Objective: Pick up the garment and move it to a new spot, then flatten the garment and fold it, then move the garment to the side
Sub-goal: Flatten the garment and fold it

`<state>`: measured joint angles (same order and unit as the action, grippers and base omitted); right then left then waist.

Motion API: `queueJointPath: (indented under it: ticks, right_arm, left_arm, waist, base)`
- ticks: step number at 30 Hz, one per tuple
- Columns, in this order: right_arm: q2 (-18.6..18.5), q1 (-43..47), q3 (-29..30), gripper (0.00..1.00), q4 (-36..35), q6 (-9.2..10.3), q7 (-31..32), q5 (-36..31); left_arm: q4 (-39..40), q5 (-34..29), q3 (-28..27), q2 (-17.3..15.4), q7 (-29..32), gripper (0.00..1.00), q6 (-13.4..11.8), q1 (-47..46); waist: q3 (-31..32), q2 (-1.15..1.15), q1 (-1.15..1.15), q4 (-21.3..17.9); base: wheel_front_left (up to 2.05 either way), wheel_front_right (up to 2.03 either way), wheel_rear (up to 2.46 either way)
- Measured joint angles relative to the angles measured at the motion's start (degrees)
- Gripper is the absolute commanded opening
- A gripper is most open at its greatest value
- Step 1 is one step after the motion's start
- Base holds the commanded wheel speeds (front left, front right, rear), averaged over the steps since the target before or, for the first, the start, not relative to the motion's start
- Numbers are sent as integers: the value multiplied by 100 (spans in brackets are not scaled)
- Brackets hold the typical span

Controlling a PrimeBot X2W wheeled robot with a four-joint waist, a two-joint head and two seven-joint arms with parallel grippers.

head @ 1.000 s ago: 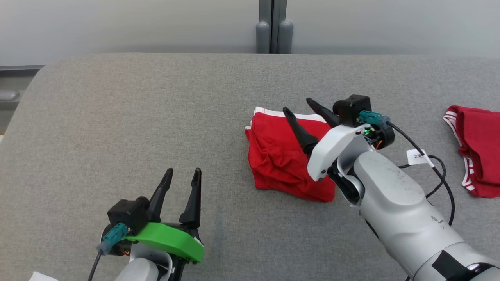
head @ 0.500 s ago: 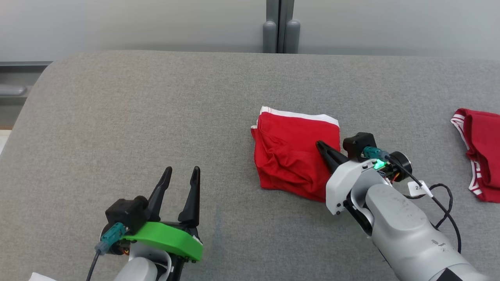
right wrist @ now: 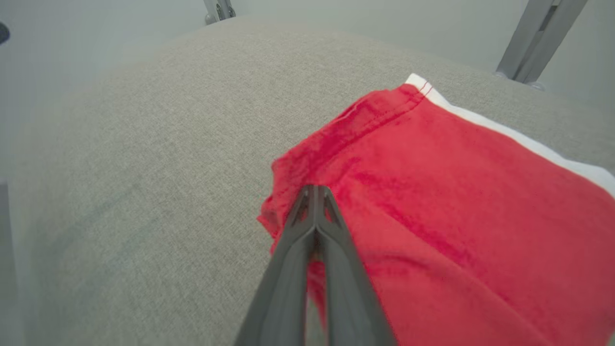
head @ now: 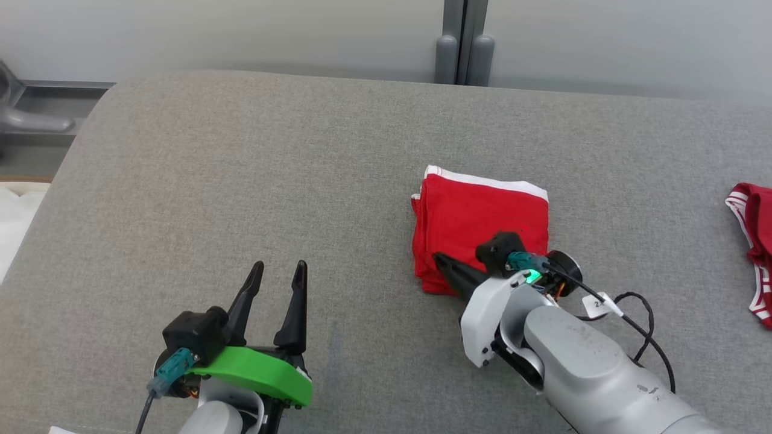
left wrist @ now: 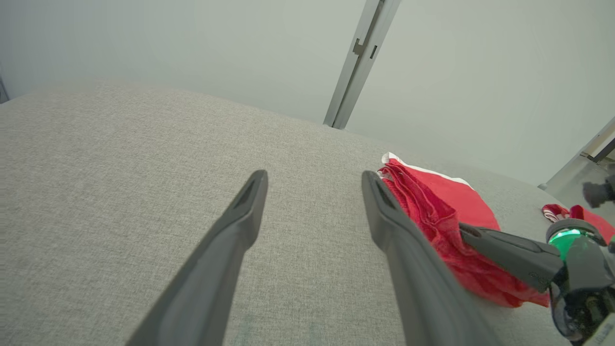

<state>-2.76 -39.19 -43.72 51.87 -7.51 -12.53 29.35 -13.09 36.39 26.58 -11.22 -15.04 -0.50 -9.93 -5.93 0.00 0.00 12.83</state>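
A red garment with a white band along its far edge lies folded on the grey table, right of centre. My right gripper is shut, its fingers lying low over the garment's near left corner. In the right wrist view the closed fingertips rest on the red cloth just inside its edge, with no cloth seen pinched between them. My left gripper stands open and empty at the lower left, well apart from the garment. In the left wrist view its tips frame bare table, with the garment to the right.
A second red garment with white stripes lies at the table's right edge. A grey post stands behind the table. The table's rounded left edge drops to a shelf. A tagged black cable hangs off my right wrist.
My right gripper has shut and come down from the garment's far right to its near left corner. The garment looks smoother. The camera turned, shifting the picture to the right. The left arm stayed put.
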Motion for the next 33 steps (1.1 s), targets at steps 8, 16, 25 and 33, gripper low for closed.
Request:
queueJointPath:
  ticks: [8,16,25,33]
  right_arm:
    - [1,45,-823,0,-19,0,64,260]
    - [-4,-91,-1278,0,-82,0,-67,301]
    - [-3,-137,-1029,100,-502,0,-238,293]
    - [0,513,1158,100,-1303,0,-246,-487]
  left_arm:
    - [-49,-86,-67,112,0,100,68,56]
    - [-103,-138,-192,165,0,100,126,60]
    - [-32,-446,-491,159,0,100,133,78]
    - [-141,-842,-767,297,0,100,210,122]
  waist:
    - [-25,0,0,37]
    - [-44,0,0,-35]
    - [86,0,0,-236]
    - [301,0,0,-554]
  base:
    - [0,0,0]
    - [0,0,0]
    - [0,0,0]
    - [0,0,0]
